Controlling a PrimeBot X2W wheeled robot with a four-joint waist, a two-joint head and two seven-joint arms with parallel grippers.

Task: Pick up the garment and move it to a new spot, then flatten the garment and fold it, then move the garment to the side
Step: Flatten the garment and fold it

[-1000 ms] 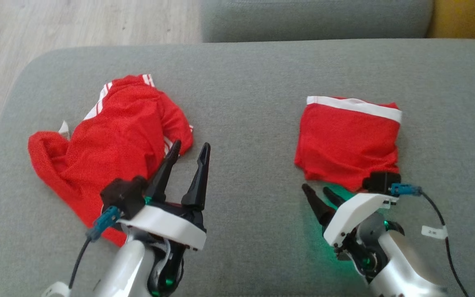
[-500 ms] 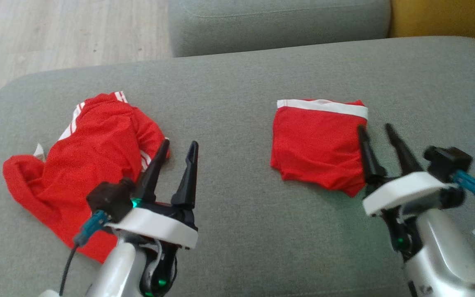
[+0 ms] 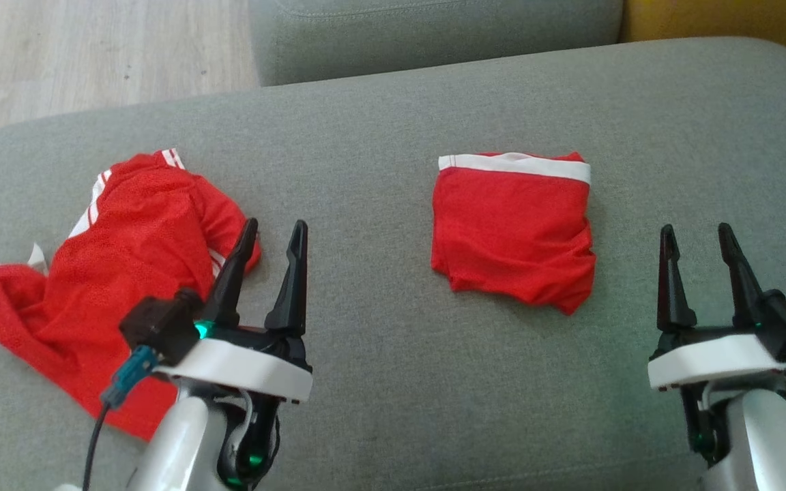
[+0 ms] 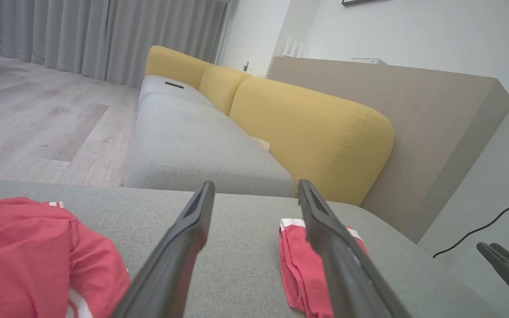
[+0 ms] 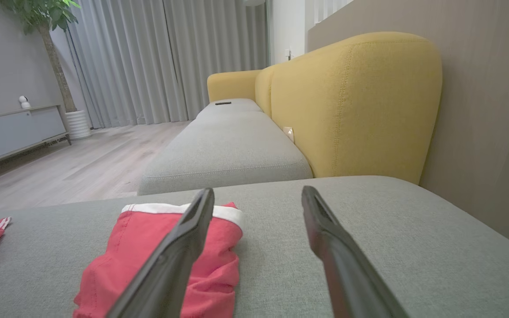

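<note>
With the left claw (image 3: pixel 275 224) and right claw (image 3: pixel 695 228) open and empty, pinching one layer of the crumpled red garment (image 3: pixel 127 273) could bunch it.

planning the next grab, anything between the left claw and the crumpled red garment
Nothing visible stands between them. The open left claw is right at the edge of the crumpled red garment, with just grey cushion around.

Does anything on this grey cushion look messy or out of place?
Yes. The crumpled red garment, at the left end of the grey cushion by the left hand, lies in a bunched heap with its white stripes twisted. The folded red garment further right looks neat and square.
</note>
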